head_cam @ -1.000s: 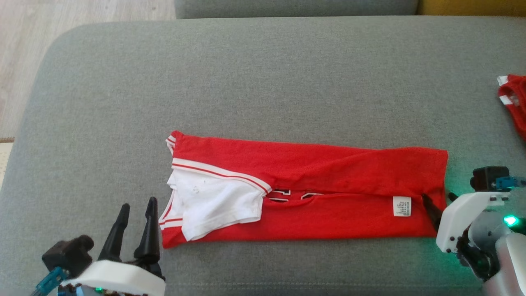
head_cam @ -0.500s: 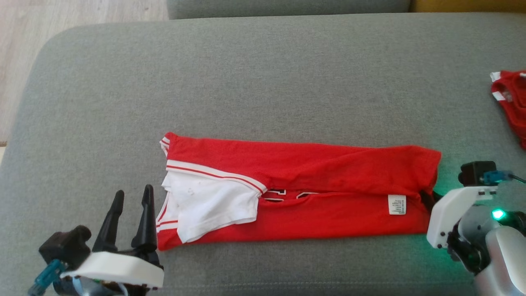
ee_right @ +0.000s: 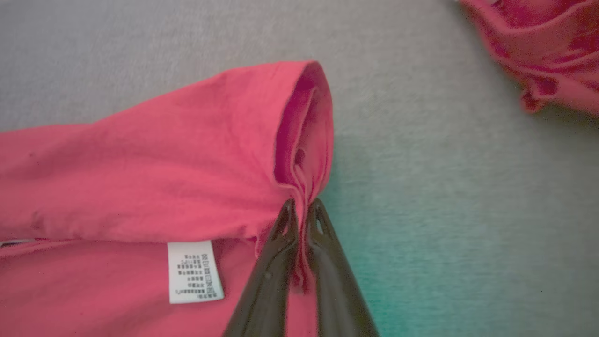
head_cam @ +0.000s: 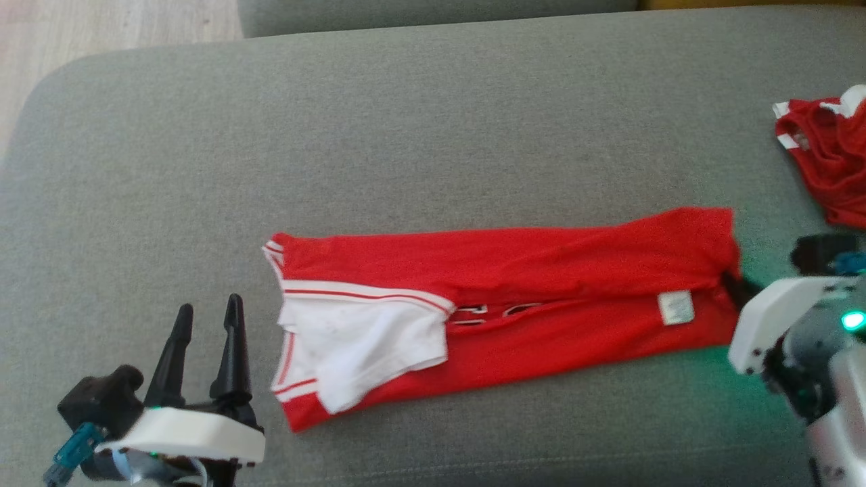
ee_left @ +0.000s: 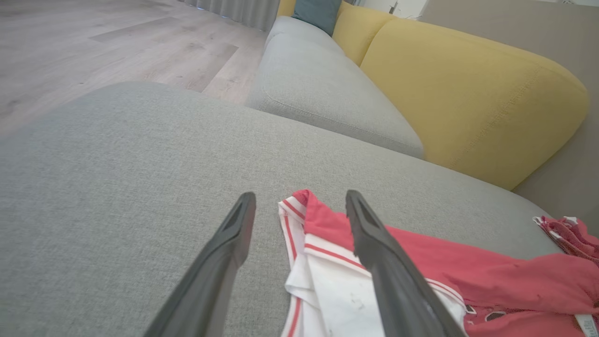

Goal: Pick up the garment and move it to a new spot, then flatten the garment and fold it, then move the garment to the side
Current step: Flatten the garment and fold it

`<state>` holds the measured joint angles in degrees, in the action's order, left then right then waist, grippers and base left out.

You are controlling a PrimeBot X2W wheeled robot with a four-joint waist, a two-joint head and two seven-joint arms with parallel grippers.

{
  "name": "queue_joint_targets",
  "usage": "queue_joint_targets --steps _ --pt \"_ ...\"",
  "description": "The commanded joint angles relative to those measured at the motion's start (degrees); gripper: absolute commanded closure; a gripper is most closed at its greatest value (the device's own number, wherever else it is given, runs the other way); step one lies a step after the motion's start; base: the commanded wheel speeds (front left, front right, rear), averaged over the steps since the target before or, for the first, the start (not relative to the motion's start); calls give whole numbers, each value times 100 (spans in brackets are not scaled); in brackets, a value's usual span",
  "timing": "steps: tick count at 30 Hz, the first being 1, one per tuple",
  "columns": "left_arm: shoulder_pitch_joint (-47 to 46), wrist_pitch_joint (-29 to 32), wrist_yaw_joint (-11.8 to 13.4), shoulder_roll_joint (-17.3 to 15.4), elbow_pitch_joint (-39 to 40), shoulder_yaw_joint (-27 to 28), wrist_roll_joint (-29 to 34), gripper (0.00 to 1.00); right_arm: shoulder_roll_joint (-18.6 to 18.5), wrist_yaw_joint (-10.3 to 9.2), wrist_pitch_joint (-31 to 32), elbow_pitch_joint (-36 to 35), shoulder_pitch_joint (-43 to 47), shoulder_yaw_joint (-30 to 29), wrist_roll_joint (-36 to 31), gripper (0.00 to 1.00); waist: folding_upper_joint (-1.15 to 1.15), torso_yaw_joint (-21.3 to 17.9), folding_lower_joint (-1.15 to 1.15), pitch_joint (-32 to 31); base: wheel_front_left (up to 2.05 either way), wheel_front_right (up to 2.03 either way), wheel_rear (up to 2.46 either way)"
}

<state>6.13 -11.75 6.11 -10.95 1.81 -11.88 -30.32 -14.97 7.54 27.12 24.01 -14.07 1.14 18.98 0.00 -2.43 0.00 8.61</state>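
Observation:
The garment (head_cam: 528,297) is a red jersey with white trim, folded into a long strip across the grey sofa cushion (head_cam: 406,135). My right gripper (head_cam: 734,287) is shut on the strip's right edge, and the right wrist view shows red cloth (ee_right: 187,154) pinched between the two fingers (ee_right: 276,262), with a white care label (ee_right: 194,271) beside them. My left gripper (head_cam: 206,318) stands open at the lower left, just left of the white sleeve end (head_cam: 358,338). Seen from the left wrist, the striped corner (ee_left: 299,220) lies between the spread fingers (ee_left: 224,252), which do not touch it.
A second red garment (head_cam: 825,155) lies crumpled at the cushion's right edge, also in the right wrist view (ee_right: 543,42). A yellow sofa back (ee_left: 468,93) and a further grey cushion (ee_left: 318,84) stand behind. Wooden floor (head_cam: 101,27) lies beyond the cushion's left corner.
My right gripper has shut on the garment's right edge and drawn it up and to the right, tilting the strip. The head camera has shifted. The left gripper stays open.

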Motion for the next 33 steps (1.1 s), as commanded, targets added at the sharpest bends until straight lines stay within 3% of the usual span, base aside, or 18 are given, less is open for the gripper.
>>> queue_joint_targets --steps 1,10,21,27,33 --pt "-271 -56 28 -109 171 250 62 0 -223 -5 -89 -235 -242 -20 22 100 0 -22 0 6 0 0 0" --pt "-271 -83 45 -130 145 253 44 0 -347 -5 -82 -1346 -137 283 347 100 0 -161 0 -14 0 0 0" --pt "-353 -88 16 -101 70 160 14 0 121 -5 476 -2624 237 1396 1444 100 0 -54 0 -111 0 0 0" --pt "-381 -99 6 -81 45 125 -6 0 642 -5 508 -2725 134 1935 1844 100 0 135 0 -142 0 0 0" --pt "-416 -88 -10 -65 22 55 -6 0 1076 -5 219 -2245 -128 2448 2025 100 0 411 0 -148 0 0 0"
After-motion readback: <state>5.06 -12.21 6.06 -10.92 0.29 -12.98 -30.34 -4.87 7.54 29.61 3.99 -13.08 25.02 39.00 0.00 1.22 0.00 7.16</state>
